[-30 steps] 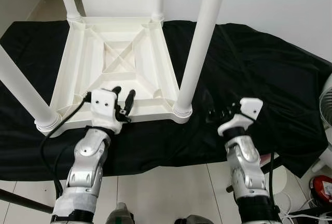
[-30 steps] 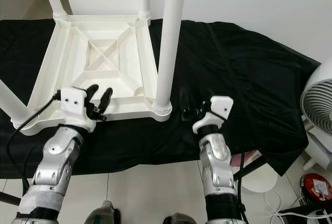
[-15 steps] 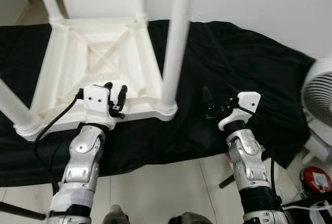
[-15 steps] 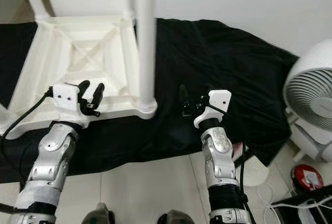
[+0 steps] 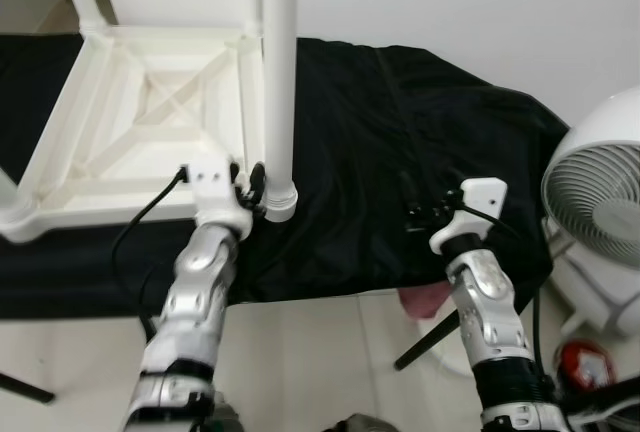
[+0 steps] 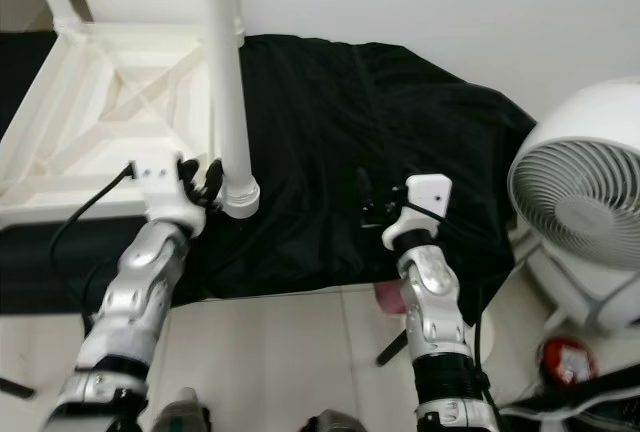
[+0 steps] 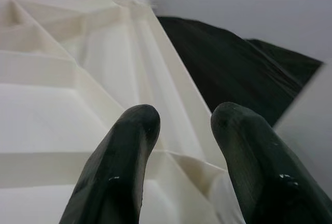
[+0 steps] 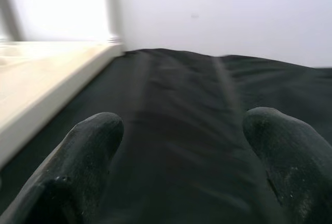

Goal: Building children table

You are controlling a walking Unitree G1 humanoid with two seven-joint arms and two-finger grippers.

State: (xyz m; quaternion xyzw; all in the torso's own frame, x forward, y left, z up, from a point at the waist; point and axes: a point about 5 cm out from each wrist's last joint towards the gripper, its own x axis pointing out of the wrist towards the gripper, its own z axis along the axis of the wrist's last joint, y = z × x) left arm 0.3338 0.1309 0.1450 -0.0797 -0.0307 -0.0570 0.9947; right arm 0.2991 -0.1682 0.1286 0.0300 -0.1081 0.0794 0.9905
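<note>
- Our left gripper [image 5: 248, 183] hangs over the near corner of the upturned white table [image 5: 110, 112], its fingers [image 7: 129, 146] parted by a narrow gap with nothing between them.
- Just beside that gripper, on its inner side, stands the nearest table leg [image 5: 277, 72], upright in its corner socket; we cannot tell whether a finger touches its base.
- We judge the main risk to be a knock: if we swing the left gripper sideways, it could hit the leg low down and tilt it, or work it loose if it is not fully seated.
- A second risk is a poor grip. With the fingers this close together, the leg looks too thick to fit, so we would expect them to push it away rather than close round it.
- The table lies on a loose black cloth [image 5: 420, 142], so a hard push could slide or rock the whole frame, and the cloth could bunch under it.
- Our right gripper [image 6: 385, 202] is well apart from the table, over bare cloth, fingers [image 8: 93, 141] spread wide and empty.
- A white fan [image 6: 580, 212] stands near the right arm's outer side; a wide swing could strike it.
</note>
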